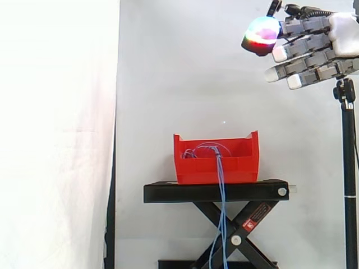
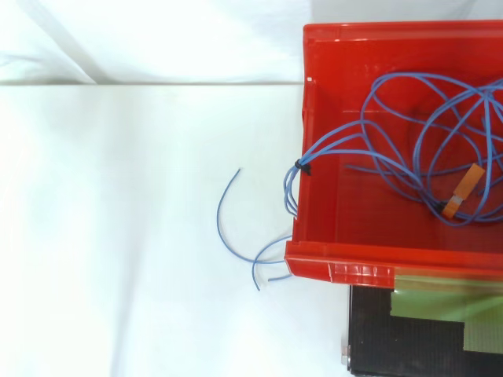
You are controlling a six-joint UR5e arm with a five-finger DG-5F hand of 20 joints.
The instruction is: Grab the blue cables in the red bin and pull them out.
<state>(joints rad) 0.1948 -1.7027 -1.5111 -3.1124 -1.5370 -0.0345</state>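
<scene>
Top view cuts red bin (image 2: pixel 338 263) off at right edge, so part of coil is out of frame. Where strands end below black stand (image 1: pixel 168 193) can't be made out.

Blue cables (image 1: pixel 220 179) coiled inside bin. Bundle cinched by black tie (image 2: pixel 299 166) crosses bin wall and hangs down past stand. Orange tag (image 2: pixel 464 188) on coil.

Hand (image 1: pixel 322 45) high at upper right, well apart from bin, fingers straight, holding nothing.

Bin top open, clear air between hand and bin. Black pole (image 1: pixel 349 168) stands at right edge.
</scene>
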